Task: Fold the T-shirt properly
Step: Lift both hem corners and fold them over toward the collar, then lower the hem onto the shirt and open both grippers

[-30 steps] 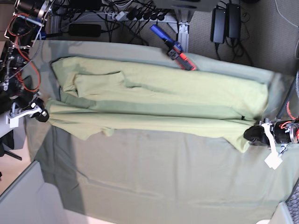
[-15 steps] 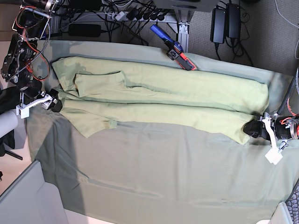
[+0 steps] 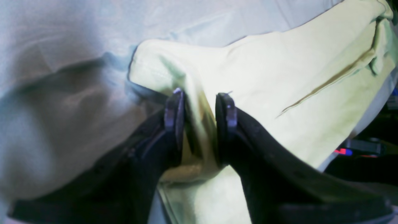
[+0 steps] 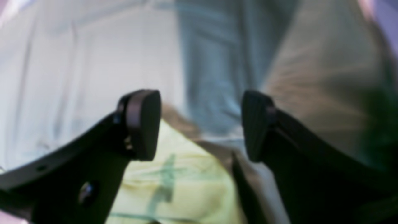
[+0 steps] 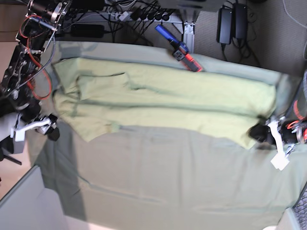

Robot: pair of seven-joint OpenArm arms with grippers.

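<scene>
The light yellow-green T-shirt (image 5: pixel 168 103) lies folded into a long band across the far half of the table cloth (image 5: pixel 168 177). My left gripper (image 5: pixel 260 132) rests at the shirt's right-hand corner. In the left wrist view its fingers (image 3: pixel 174 115) stand apart, and a raised ridge of T-shirt (image 3: pixel 279 71) sits between them in my left gripper (image 3: pixel 201 99). My right gripper (image 5: pixel 53 127) is off the shirt's left end, over the table cloth. In the right wrist view my right gripper (image 4: pixel 200 124) is wide open and empty, with the shirt's edge (image 4: pixel 174 186) below it.
A blue and red tool (image 5: pixel 180 48) lies at the table's far edge, just beyond the shirt. Cables, a power strip and black adapters (image 5: pixel 230 24) are on the floor behind. A grey panel (image 5: pixel 24 206) stands at the near left corner.
Both grippers, shut on the shirt's near edge before, have opened. The near flap now lies folded over the shirt. The right gripper has drawn back off the shirt toward the near left.
</scene>
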